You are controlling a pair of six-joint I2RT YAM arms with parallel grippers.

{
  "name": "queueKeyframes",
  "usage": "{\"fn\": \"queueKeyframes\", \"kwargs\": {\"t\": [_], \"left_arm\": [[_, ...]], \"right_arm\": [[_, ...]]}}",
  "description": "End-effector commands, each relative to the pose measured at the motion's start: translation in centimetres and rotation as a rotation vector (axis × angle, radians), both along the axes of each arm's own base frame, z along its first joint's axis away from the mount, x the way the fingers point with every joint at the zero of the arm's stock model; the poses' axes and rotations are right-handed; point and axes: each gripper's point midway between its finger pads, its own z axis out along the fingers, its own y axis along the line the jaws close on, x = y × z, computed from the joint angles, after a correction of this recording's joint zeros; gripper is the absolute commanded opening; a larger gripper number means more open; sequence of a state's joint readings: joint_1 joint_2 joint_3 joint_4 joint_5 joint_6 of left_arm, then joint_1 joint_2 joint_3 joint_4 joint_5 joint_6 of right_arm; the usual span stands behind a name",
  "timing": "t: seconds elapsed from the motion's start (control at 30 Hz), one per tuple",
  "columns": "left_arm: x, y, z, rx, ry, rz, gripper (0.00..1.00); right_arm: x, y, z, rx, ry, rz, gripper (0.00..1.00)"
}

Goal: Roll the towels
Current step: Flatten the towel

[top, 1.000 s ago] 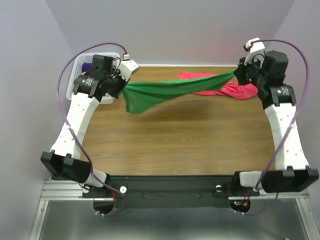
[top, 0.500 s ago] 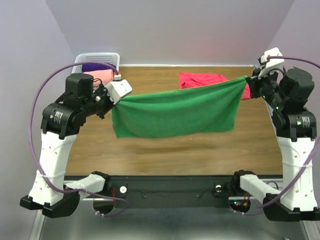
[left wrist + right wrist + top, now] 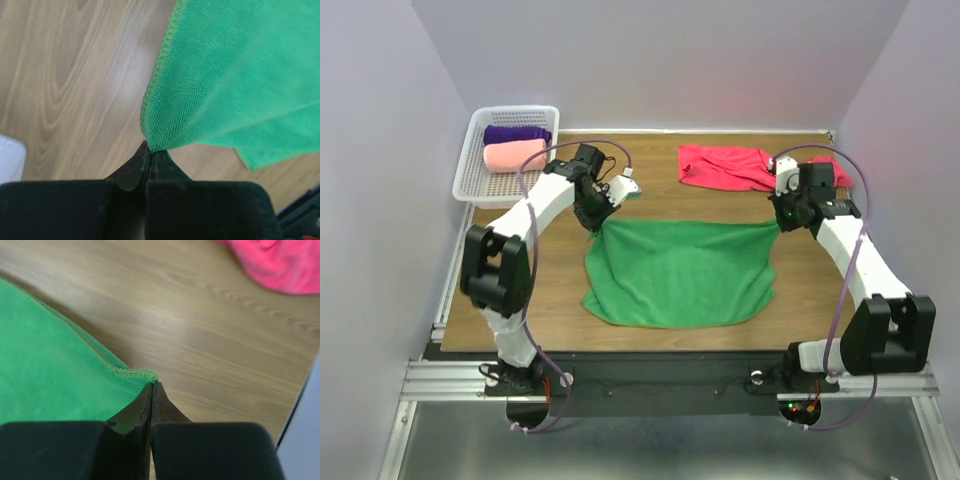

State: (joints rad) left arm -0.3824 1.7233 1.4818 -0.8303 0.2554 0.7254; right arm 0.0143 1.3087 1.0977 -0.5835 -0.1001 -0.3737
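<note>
Green towel [image 3: 675,272] lay spread between my left gripper [image 3: 600,224] and right gripper [image 3: 778,222], each pinched shut on a far corner; uneven release could bunch it.

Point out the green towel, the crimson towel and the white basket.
green towel [image 3: 680,272]: top external view, middle of the spread cloth.
crimson towel [image 3: 725,165]: top external view, centre of the rumpled cloth.
white basket [image 3: 470,155]: top external view, on its left wall.
</note>
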Motion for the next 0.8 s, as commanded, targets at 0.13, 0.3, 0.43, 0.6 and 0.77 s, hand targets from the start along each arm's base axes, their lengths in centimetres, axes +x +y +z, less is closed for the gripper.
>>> {"fn": "queueKeyframes", "kwargs": {"t": [0.13,0.3,0.43,0.6,0.77], "left_arm": [[7.2,-2.3,-4.2,-0.037,-0.073,0.053,0.15],[11.4,-1.6,-3.8,-0.06,-0.126,0.108,0.39],[13.3,0.5,-1.6,-0.045,-0.19,0.17,0.61],[10.4,3.4,1.2,-0.081,-0.145,0.182,0.64],[-1.4,6.3,-0.2,-0.008,-0.032,-0.04,0.62]], "right_arm": [[6.2,-0.1,-2.3,-0.001,-0.085,0.0,0.0],[8.8,0.9,-5.4,0.06,-0.016,0.004,0.01],[10.2,0.6,-5.8,0.071,-0.001,-0.03,0.42],[9.2,-1.7,-2.5,0.076,-0.007,-0.036,0.72],[0.8,-2.5,-2.7,0.013,0.185,0.16,0.56]]}}
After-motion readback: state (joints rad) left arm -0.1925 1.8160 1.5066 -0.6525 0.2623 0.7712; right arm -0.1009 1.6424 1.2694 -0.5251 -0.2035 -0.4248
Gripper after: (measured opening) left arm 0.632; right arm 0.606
